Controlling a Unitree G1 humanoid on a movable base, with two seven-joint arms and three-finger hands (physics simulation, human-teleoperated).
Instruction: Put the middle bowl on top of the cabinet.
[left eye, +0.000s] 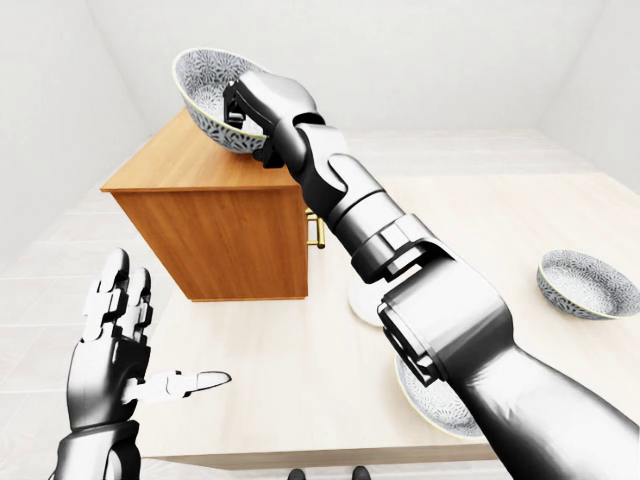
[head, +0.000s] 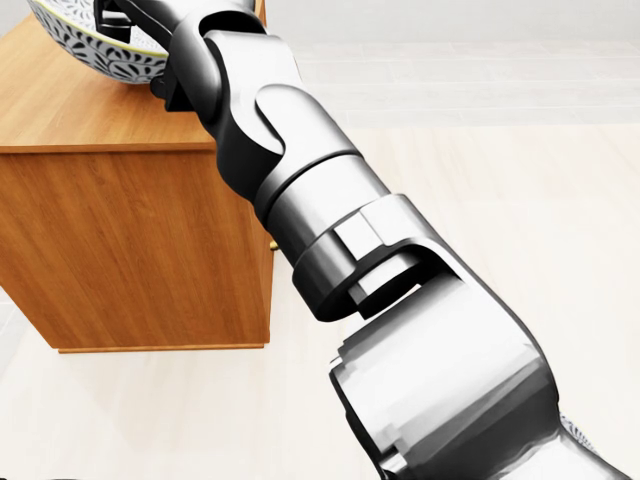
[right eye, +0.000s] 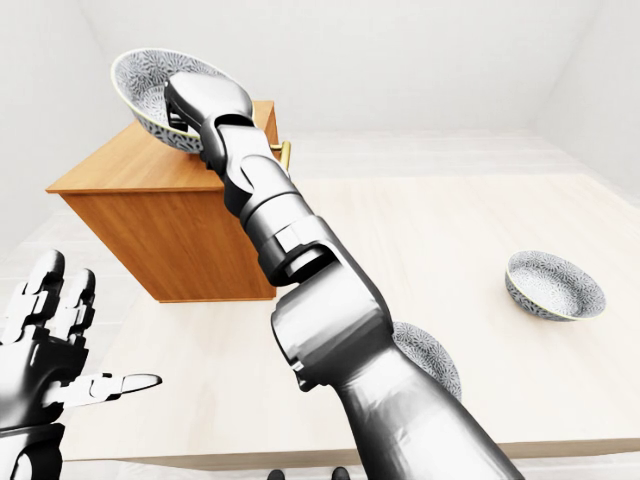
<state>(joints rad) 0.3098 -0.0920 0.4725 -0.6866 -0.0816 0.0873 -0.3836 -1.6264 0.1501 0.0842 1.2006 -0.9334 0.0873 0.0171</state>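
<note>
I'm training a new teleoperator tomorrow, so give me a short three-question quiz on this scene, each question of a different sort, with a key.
1. True or false: the bowl sits inside the cabinet.
2. Which hand grips the bowl? A) left B) right C) neither
3. Fill in: the left hand has its fingers ___ and holds nothing.

Key:
1. False. It is held over the cabinet's top.
2. B, the right hand.
3. Open.
</note>
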